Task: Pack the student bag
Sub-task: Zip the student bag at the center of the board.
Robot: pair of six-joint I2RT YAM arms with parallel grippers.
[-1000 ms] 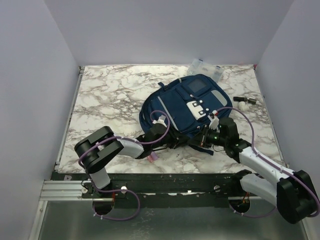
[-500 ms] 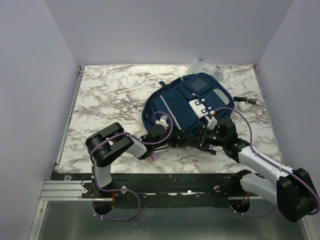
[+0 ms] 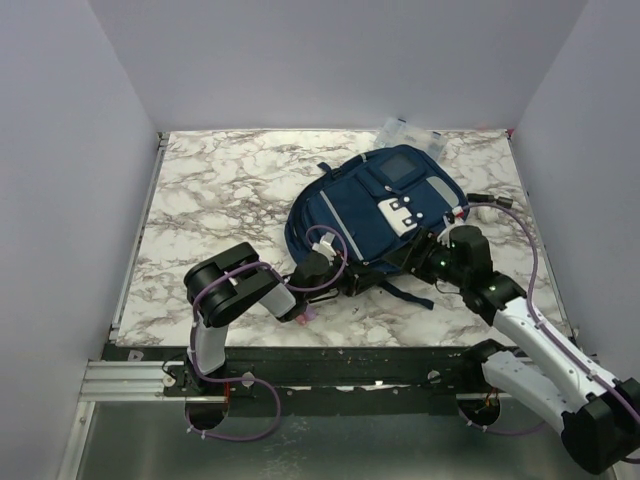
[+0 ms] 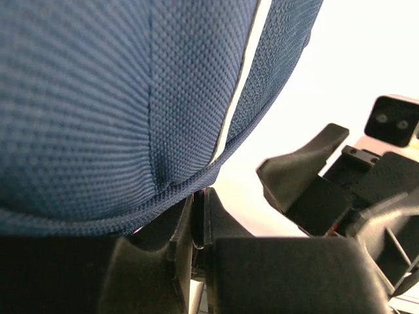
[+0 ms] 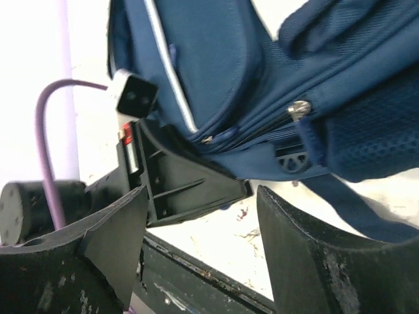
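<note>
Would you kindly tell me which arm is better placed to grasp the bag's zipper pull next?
Right, probably: the right tool stands open facing the zipper pull, while the left tool is pinched shut on the student bag's lower edge.

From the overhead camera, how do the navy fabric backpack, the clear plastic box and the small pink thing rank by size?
Largest: navy blue fabric backpack.
Next: clear plastic box, partly behind the backpack.
Smallest: small pink thing.
</note>
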